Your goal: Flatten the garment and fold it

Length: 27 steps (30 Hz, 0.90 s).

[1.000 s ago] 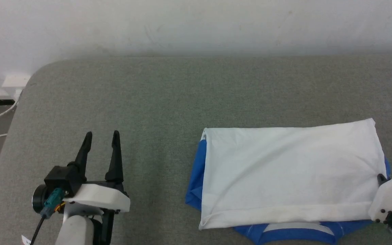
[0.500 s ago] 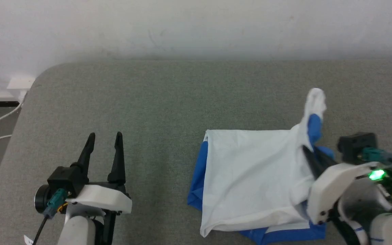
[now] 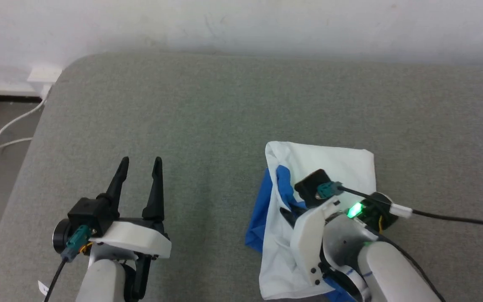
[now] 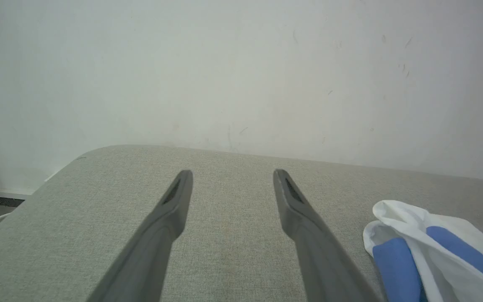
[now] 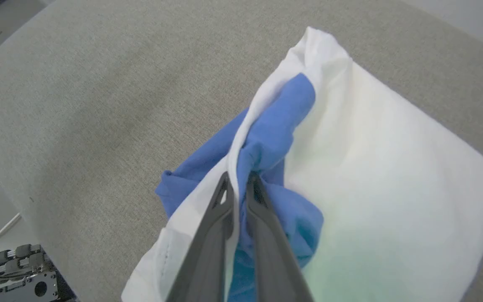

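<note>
Soft matt cloth garment [image 3: 333, 163]; coarse woven fabric surface [image 3: 208, 117].

From above, the head view looks down on the shared white-and-blue cloth garment [image 3: 329, 163]; left wrist view looks low from beside it, right wrist view close over it.

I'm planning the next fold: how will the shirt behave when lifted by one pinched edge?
Probably very floppy: the shirt bunches into soft folds where the right hand pinches it. Likely light for its size, since that narrow pinch holds white and blue layers together. It may drag rather than slide on the grey woven surface.
</note>
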Available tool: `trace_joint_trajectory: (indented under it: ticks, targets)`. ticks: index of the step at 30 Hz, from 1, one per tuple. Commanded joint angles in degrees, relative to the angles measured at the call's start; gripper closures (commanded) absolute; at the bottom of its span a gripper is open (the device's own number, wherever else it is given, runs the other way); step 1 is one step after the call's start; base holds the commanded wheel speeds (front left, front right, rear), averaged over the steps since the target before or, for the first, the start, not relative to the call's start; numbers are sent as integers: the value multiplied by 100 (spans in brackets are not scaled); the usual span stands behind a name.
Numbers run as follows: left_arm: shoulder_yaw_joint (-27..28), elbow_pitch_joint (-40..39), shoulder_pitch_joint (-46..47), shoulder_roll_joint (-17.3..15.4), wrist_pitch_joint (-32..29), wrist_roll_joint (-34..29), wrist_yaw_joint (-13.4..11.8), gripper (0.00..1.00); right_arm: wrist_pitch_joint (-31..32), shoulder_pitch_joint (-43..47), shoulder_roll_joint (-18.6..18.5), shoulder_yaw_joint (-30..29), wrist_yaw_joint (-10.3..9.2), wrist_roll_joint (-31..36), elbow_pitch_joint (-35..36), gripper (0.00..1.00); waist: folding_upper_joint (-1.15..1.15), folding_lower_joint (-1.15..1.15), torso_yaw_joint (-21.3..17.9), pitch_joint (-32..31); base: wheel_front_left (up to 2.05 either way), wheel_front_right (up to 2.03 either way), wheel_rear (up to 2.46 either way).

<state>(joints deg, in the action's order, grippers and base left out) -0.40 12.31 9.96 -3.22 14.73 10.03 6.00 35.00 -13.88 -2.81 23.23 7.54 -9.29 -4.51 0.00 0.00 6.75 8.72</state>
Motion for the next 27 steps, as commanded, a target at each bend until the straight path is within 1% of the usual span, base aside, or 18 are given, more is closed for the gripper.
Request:
trace_joint_trajectory:
  ticks: [1, 3, 4, 5, 6, 7, 10, 14, 15, 18, 21, 24, 27]
  targets:
    - [4, 12, 86, 20, 27, 9, 23, 0, -47, -161, -7, 58, -5, -57, -181, 100, 0, 0, 113, 126, 0, 0, 0]
    - [10, 14, 104, 23, 27, 9, 27, 0, -5, -274, -7, 155, -5, -190, -492, 100, 0, 0, 140, 172, 0, 0, 0]
    - [13, 16, 112, 24, 27, 8, 29, 0, 27, -322, -7, 208, -5, -262, -621, 86, 0, 0, 148, 185, 0, 0, 0]
    - [16, 17, 119, 25, 27, 8, 30, 0, 60, -362, -7, 252, -5, -328, -721, 67, 0, 0, 152, 197, 0, 0, 0]
    - [21, 16, 123, 26, 27, 7, 30, 0, 95, -388, -7, 297, -5, -409, -789, 9, 0, 0, 150, 205, 0, 0, 0]
    - [33, 13, 122, 27, 27, 7, 27, 0, 133, -400, -7, 339, -5, -528, -821, 0, 0, 0, 136, 209, 0, 0, 0]
    - [73, 16, 96, 29, 27, -5, 14, 0, 201, -404, -7, 456, -5, -946, -728, 0, 0, 0, 53, 180, 0, 0, 0]
    - [92, 24, 78, 30, 27, -51, 14, 0, -51, -342, -7, 443, -5, -1505, -160, 0, 0, 0, -75, 63, 0, 0, 0]
    - [98, 17, 71, 31, 27, -62, 15, 0, -228, -315, -7, 401, -5, -1660, 56, 0, 0, 0, -110, 35, 0, 0, 0]
    - [109, 6, 41, 31, 27, -91, 21, 0, -1067, -173, -7, 130, -5, -2400, 763, 0, 0, 0, -217, -60, 0, 0, 0]
    - [134, -19, -5, 32, 27, -110, 17, 0, -1974, 61, -7, -429, -5, -2844, 1184, 0, 0, 0, -337, -147, 0, 0, 0]
    - [162, -47, -29, 32, 27, -123, 21, 0, -2711, 345, -7, -1096, -5, -2990, 1250, 0, 0, 0, -437, -196, 0, 0, 0]
    - [173, -61, -46, 32, 27, -138, 26, 0, -3202, 605, -7, -1695, -5, -2928, 999, 0, 0, 0, -494, -215, 0, 0, 0]
